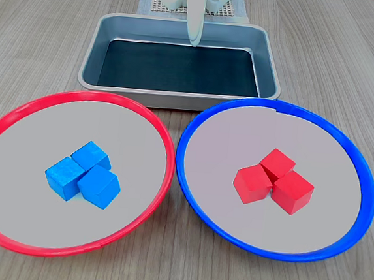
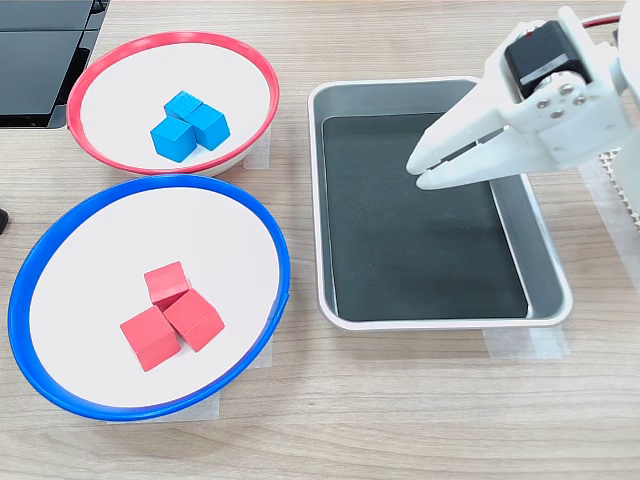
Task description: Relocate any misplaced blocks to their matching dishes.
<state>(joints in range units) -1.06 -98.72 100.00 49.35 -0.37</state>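
**All six cubes in the wrong dishes; no move yet begun**

Three small matte blue cubes (image 1: pixel 82 180) lay clustered, touching, at the centre of the red-rimmed round shallow plate (image 1: pixel 151 120); three matching red cubes (image 1: pixel 275 179) sat likewise in the blue-rimmed plate (image 1: pixel 195 124). Both plates rested side by side on the wood-grain tabletop (image 1: pixel 351 56), just short of the near edge of a rectangular grey metal tray (image 1: pixel 93 47) with a dark floor. The white gripper (image 2: pixel 418 170) hung over the tray, jaws nearly closed and empty, well apart from every cube. Judged from this, sorting was at its first step: the next move called for opening the jaws, reaching to one plate and lifting a single cube clear of its neighbours.
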